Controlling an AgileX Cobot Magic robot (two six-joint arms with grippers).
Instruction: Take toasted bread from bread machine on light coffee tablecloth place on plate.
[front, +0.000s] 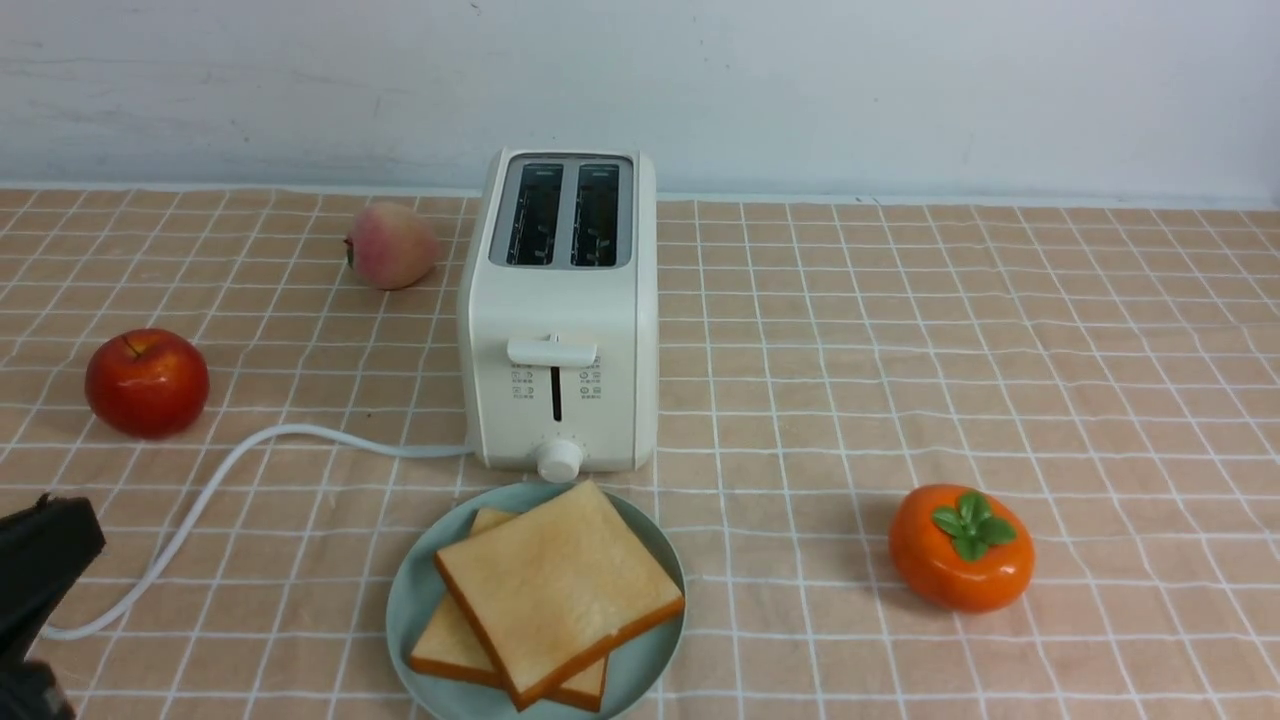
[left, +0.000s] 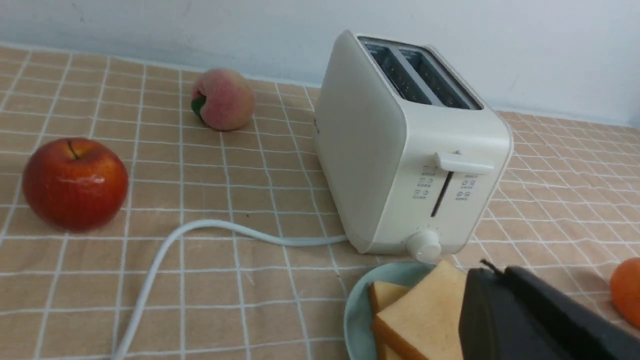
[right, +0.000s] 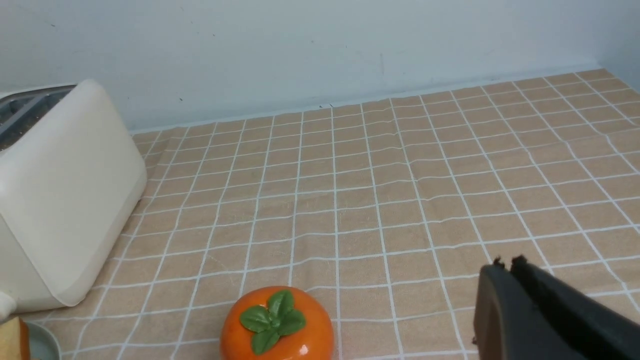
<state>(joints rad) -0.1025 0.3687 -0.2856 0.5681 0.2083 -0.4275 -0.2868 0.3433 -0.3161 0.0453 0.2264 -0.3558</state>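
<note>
The cream-white bread machine (front: 558, 310) stands mid-table on the light coffee tablecloth (front: 900, 350), both slots empty, lever up. Just in front, the teal plate (front: 415, 600) holds two slices of toasted bread (front: 555, 585), the top one lying askew over the lower one (front: 450, 645). They also show in the left wrist view, the toaster (left: 405, 150) behind the plate (left: 357, 310) and bread (left: 430, 315). My left gripper (left: 492, 272) is shut and empty, raised at the front left (front: 45, 560), apart from the plate. My right gripper (right: 505, 265) is shut and empty over bare cloth; the front view does not show it.
A red apple (front: 147, 382) and a peach (front: 390, 245) lie left of the toaster. The white cord (front: 220, 470) runs from the toaster to the front left. An orange persimmon (front: 962, 547) sits at front right, near my right gripper (right: 276, 325). A white wall stands behind.
</note>
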